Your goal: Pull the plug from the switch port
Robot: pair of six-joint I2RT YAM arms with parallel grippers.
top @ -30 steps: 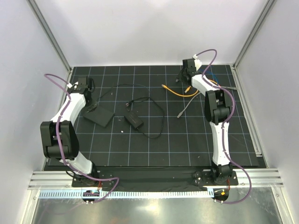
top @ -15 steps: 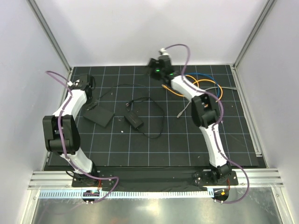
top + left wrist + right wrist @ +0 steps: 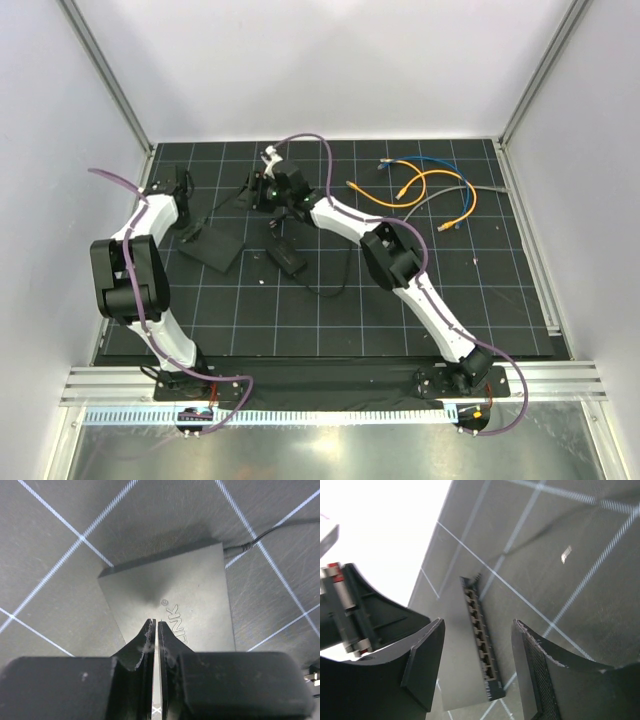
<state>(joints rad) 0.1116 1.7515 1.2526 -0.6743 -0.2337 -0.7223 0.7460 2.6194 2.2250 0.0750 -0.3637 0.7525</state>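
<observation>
The switch (image 3: 210,248) is a flat black box lying left of centre on the mat. In the left wrist view the switch (image 3: 170,595) lies just beyond my left gripper (image 3: 154,625), which is shut and empty over its top. A thin black cord's plug (image 3: 235,551) sits in its far right corner. My right gripper (image 3: 262,190) reaches across from the right, open and empty. In the right wrist view the switch's row of sockets (image 3: 481,640) shows between the open jaws of the right gripper (image 3: 477,625), some way off. The sockets look empty.
A smaller black brick (image 3: 287,260) with a thin black cord (image 3: 330,285) lies right of the switch. Orange (image 3: 420,185), blue (image 3: 425,160) and grey (image 3: 475,195) cables lie loose at the back right. The left arm (image 3: 350,605) shows beside the switch.
My right arm has swung from the back right across to the left, ending near the switch. The left gripper has shifted slightly left. The loose cables are now uncovered.
</observation>
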